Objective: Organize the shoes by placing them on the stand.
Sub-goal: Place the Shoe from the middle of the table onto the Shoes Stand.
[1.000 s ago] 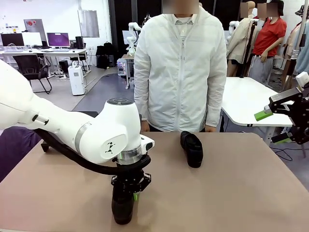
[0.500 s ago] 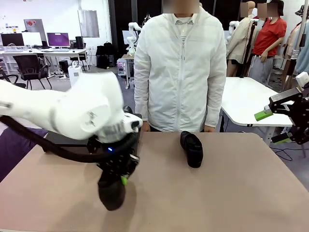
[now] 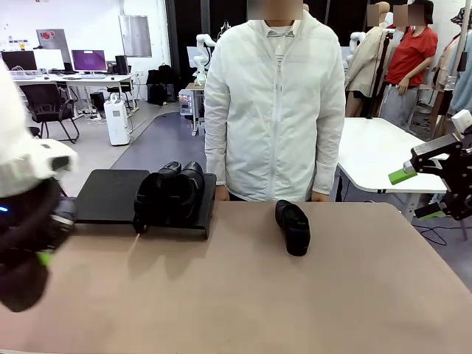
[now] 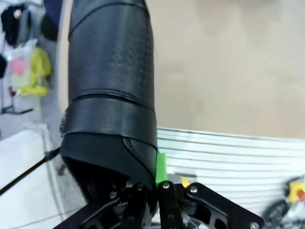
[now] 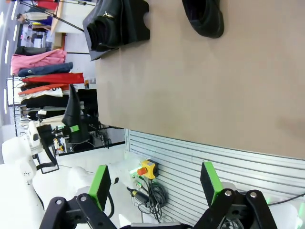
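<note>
Now the held shoe (image 4: 112, 95) has swung left, up off the desk (image 3: 221, 295).
Left fingers (image 4: 161, 167) grip it tight; right fingers (image 5: 101, 183) hang open; the stand (image 3: 110, 193) has a bare half close by.

Three cameras — one fixed, two riding the wrists.
Your front camera sits on the robot's side and faces across the table (image 3: 332, 295) to the person (image 3: 273, 110) at the far edge. Your left wrist camera is pressed close against the held shoe (image 4: 112, 86), with the tabletop beyond it. Your right wrist camera hangs well off the table, rolled sideways and looking back over it — with the front view it shares the stand (image 3: 110, 193) and the lone shoe (image 3: 293, 227).
</note>
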You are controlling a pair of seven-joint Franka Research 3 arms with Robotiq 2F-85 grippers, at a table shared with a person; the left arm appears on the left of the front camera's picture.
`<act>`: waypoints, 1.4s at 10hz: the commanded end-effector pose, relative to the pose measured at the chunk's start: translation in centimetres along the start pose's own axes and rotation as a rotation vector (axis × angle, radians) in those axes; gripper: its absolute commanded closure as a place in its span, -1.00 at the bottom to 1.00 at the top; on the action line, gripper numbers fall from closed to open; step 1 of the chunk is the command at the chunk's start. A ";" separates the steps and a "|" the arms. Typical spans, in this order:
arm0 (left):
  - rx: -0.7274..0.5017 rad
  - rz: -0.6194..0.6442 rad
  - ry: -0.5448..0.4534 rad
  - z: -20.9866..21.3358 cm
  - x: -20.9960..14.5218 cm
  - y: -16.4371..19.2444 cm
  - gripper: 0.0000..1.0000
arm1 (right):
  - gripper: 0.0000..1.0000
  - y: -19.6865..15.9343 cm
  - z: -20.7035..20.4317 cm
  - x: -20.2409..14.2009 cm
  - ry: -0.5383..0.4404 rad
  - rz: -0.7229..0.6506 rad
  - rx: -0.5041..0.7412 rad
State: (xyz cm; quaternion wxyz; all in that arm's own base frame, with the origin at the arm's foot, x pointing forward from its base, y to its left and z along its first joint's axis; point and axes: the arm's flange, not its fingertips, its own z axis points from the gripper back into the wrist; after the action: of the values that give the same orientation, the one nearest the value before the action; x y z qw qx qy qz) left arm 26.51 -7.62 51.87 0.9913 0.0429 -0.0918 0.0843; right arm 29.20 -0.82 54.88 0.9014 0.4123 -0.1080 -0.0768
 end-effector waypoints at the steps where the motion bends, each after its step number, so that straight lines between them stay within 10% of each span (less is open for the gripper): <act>1: -0.026 0.163 -0.017 -3.8 -2.9 4.7 1.00 | -1.00 0.0 0.1 0.2 0.001 0.024 0.020; 2: 0.000 0.000 0.000 0.0 0.0 0.0 1.00 | -1.00 0.0 0.1 0.2 0.001 0.024 0.020; 9: 0.010 0.015 0.066 -0.7 1.1 0.1 1.00 | -1.00 0.0 0.1 0.2 0.001 0.024 0.020; 14: 0.015 -0.150 -0.229 -4.3 22.4 3.0 1.00 | -1.00 0.0 0.1 0.2 0.001 0.024 0.020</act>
State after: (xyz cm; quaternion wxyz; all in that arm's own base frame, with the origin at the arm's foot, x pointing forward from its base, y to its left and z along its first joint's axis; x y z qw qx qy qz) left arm 44.23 -0.76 51.55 0.9841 0.0581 -0.1655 0.0278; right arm 29.18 -0.84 54.91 0.9014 0.4120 -0.1084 -0.0767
